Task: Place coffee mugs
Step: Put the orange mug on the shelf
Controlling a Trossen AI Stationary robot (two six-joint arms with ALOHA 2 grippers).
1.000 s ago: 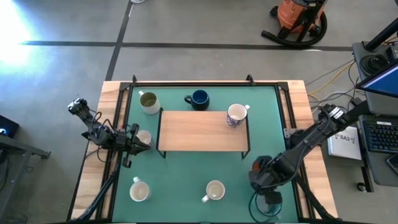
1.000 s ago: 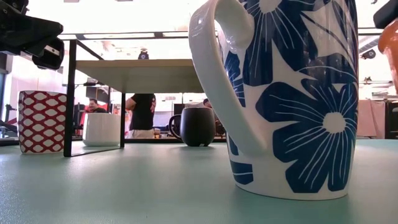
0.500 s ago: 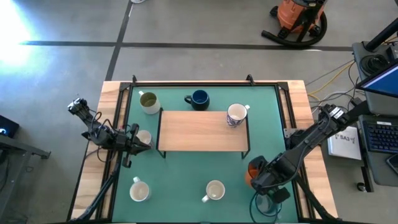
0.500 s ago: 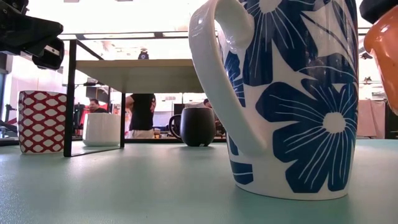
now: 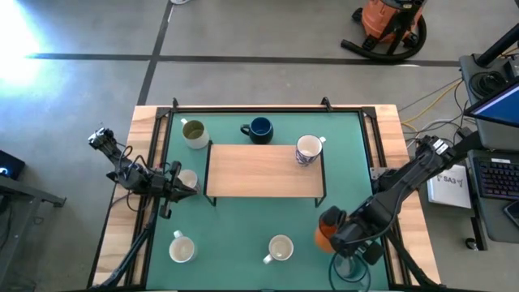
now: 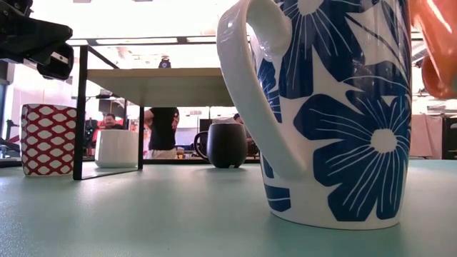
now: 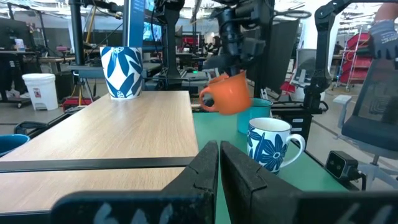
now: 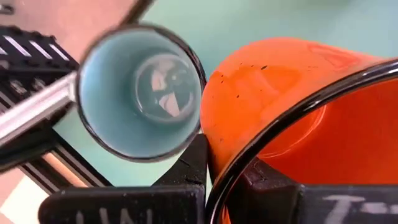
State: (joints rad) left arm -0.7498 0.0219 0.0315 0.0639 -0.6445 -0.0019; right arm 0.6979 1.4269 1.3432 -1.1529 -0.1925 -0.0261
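Observation:
My right gripper (image 5: 336, 232) is shut on the orange mug (image 5: 326, 228), in the air over the table's near right part, above the teal mug (image 8: 142, 93). The left wrist view shows the orange mug (image 7: 227, 99) hanging tilted. A white patterned mug (image 5: 308, 149) stands on the wooden shelf (image 5: 263, 170). An olive mug (image 5: 194, 132) and a navy mug (image 5: 259, 128) stand behind the shelf. Two white mugs (image 5: 182, 247) (image 5: 280, 248) stand near the front. My left gripper (image 5: 174, 183) is shut, beside a mug (image 5: 188, 178) at the shelf's left end. My right gripper holds the orange mug by its rim (image 8: 244, 163), with one finger (image 8: 273, 183) inside the mug and one finger (image 8: 191, 163) outside its wall. It comes from above, pointing down. The mug hangs lifted clear and tilted, handle (image 7: 208, 102) sticking out sideways.
The low view is filled by a blue floral mug (image 6: 335, 107) close to the camera; a red patterned mug (image 6: 46, 139) stands at the left. The shelf's black legs (image 5: 209, 174) stand on the green mat. Free mat lies in front of the shelf.
My right gripper has risen with the orange mug and shifted a little toward the table's left edge. The mug has come out from under the gripper in the high view and has tipped as it rose. The left arm has kept still.

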